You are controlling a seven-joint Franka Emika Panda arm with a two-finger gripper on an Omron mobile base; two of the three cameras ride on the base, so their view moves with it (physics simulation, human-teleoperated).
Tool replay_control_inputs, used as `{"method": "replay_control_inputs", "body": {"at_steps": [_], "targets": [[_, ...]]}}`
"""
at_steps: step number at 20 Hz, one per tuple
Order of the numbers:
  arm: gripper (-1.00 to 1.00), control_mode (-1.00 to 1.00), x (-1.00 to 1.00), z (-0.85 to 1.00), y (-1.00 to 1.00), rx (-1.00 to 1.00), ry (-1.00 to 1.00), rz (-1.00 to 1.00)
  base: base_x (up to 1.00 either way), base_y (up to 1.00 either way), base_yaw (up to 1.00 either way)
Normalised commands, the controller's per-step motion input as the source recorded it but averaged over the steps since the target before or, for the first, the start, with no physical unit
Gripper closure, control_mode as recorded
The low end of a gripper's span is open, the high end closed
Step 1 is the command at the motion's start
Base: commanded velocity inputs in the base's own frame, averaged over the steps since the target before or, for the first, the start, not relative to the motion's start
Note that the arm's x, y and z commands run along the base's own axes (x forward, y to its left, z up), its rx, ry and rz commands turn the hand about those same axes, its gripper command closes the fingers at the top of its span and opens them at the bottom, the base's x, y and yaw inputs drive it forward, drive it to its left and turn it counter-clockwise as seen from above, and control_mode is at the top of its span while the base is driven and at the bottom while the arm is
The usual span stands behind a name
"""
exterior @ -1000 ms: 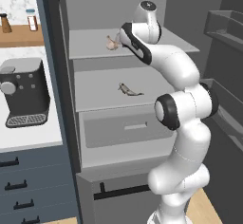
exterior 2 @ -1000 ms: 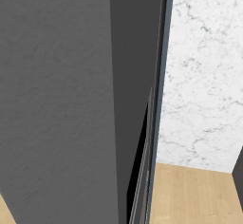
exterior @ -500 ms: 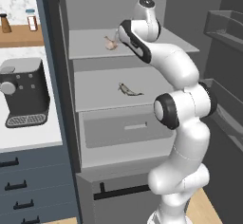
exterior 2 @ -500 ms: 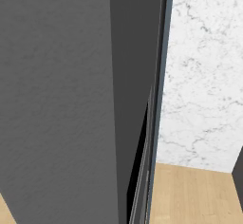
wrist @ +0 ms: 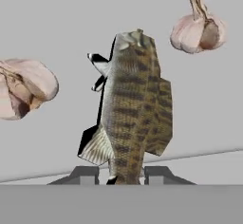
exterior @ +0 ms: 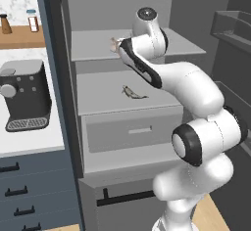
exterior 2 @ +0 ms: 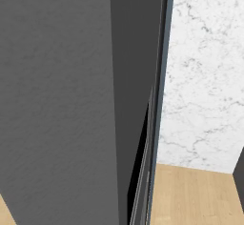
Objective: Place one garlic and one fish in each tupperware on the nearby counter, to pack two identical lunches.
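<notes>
Fish (wrist: 135, 109) clamped in gripper (wrist: 122, 174), garlic (wrist: 198, 28) either side, fridge shelf (wrist: 57, 23)

A dark grey panel (exterior 2: 57, 100) stands beside a white marble wall (exterior 2: 205, 71) above wooden floor (exterior 2: 190, 195).

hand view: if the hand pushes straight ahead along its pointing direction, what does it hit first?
The fish: the hand is shut on its near end. Past it, likely the grey fridge shelf. The two garlic bulbs sit off to either side.

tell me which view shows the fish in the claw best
The hand view: the striped fish sits close up, its tail between the claw tips. In the left base view the arm hides it; the right base view faces a dark panel.
</notes>
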Motion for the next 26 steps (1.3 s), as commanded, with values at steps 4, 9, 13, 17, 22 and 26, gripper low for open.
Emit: {"method": "replay_control_inputs", "body": {"at_steps": [4, 9, 13, 17, 22, 26], "targets": [[1.0, -1.0, -1.0, 0.44, 0.0, 0.0, -0.02, -0.13, 0.0, 0.0, 0.0], [1.0, -1.0, -1.0, 0.26, 0.0, 0.0, 0.0, -0.14, 0.0, 0.0, 0.0], [1.0, -1.0, -1.0, 0.04, 0.0, 0.0, -0.01, -0.1, 0.0, 0.0, 0.0], [1.0, -1.0, -1.0, 0.01, -0.05, 0.0, -0.11, -0.02, 0.0, 0.0, 0.0], [1.0, -1.0, -1.0, 0.02, 0.0, 0.0, -0.1, 0.0, 0.0, 0.0, 0.0], [1.0, 1.0, -0.5, 0.0, 0.01, 0.0, 0.0, 0.0, -0.5, 0.14, 0.0]]}}
